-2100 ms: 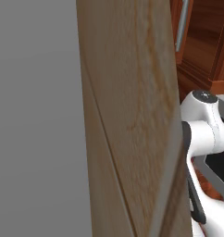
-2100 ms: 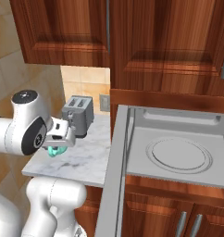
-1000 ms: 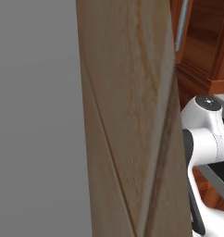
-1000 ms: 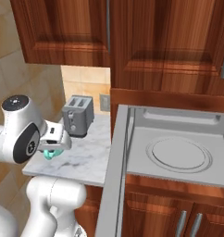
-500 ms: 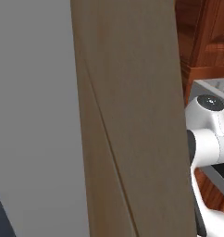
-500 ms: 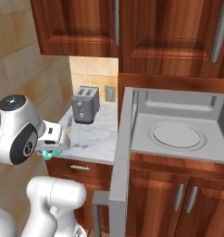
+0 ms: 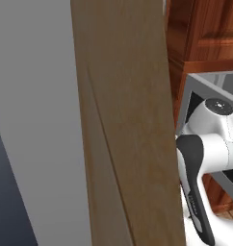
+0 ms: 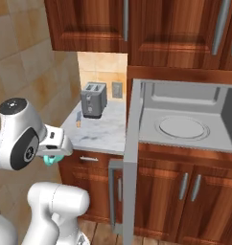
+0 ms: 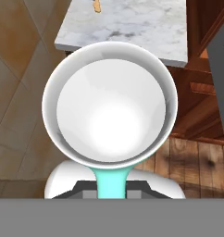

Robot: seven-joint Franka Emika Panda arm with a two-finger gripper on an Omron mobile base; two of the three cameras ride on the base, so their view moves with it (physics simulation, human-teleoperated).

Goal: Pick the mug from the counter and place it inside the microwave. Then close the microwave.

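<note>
Your gripper (image 8: 52, 158) is clamped on the mug (image 9: 110, 102), which hangs off the counter (image 8: 101, 134), out over the floor to the left of the lower cabinets. In the hand view you look straight into its white bowl, the teal handle at the bottom (the finger tips are closed on either side of it).

The main risk, as I judge it, is the microwave door (image 8: 130, 158). It stands swung out towards you, edge-on, between the mug and the open microwave (image 8: 185, 119). Carry the mug straight across and you would strike that edge, which could knock the mug loose or push the door partly shut. A drop here means the wooden floor, not the marble.

You have open room above the counter, between the toaster (image 8: 93, 99) and the door, and the cavity with its turntable plate (image 8: 181, 127) is bare. The upper cabinets (image 8: 137, 24) overhang, so you cannot lift far. A small orange thing (image 8: 78, 120) lies near the counter's left edge.
</note>
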